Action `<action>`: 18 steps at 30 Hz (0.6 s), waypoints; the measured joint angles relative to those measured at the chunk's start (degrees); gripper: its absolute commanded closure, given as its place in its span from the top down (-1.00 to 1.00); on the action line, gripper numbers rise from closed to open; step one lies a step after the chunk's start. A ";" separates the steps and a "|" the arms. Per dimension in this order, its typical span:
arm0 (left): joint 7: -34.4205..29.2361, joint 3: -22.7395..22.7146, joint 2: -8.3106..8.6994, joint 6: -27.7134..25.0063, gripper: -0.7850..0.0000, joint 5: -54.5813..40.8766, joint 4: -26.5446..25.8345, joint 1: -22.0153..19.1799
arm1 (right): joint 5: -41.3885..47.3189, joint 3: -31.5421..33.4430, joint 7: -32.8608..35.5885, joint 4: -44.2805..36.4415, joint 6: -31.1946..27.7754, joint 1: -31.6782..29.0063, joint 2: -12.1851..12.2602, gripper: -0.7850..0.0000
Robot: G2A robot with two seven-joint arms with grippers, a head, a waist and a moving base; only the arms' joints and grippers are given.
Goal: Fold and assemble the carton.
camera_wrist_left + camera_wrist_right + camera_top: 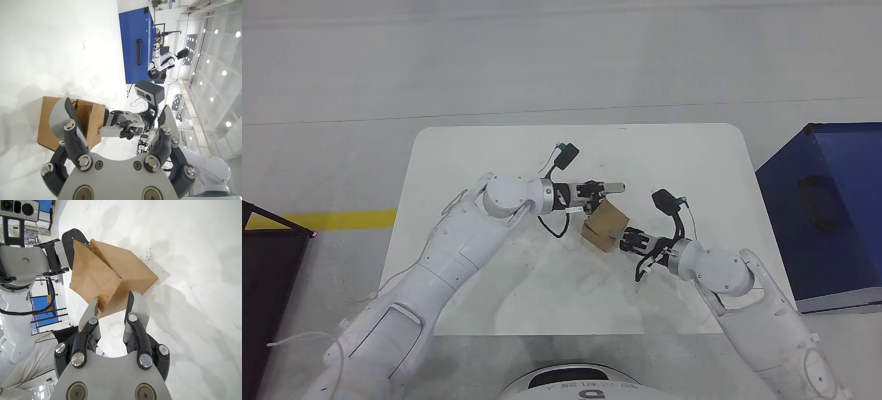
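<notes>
Carton, brown cardboard: likely light, stiff, crease-prone; best held by wall edges. Right gripper fingers pinched one corner; left gripper fingers stood wide, one pressing a flap.

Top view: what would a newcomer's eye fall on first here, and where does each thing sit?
The brown carton in the middle of the white table catches the eye first, its top flaps partly folded. The left fingers are spread wide, one resting on the carton's far side, while the right fingers clasp its near corner. A blue cabinet stands beyond the table's right edge.
</notes>
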 measured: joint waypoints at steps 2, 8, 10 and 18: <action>-0.11 -0.31 0.14 0.04 1.00 0.61 -0.20 0.09 | 0.01 -0.04 0.20 0.10 0.05 0.16 0.00 -0.20; -0.42 -0.85 0.47 0.43 1.00 2.56 -1.29 0.25 | -0.14 -0.26 0.34 0.43 0.21 0.60 -0.01 -0.20; -0.73 -1.11 0.56 0.66 1.00 2.79 -1.58 0.29 | -0.02 -0.34 0.36 0.62 0.27 0.74 -0.03 -0.20; -1.58 -3.12 1.11 1.16 1.00 2.50 -1.50 0.57 | 0.39 -0.56 0.30 1.14 0.42 1.14 -0.09 -0.21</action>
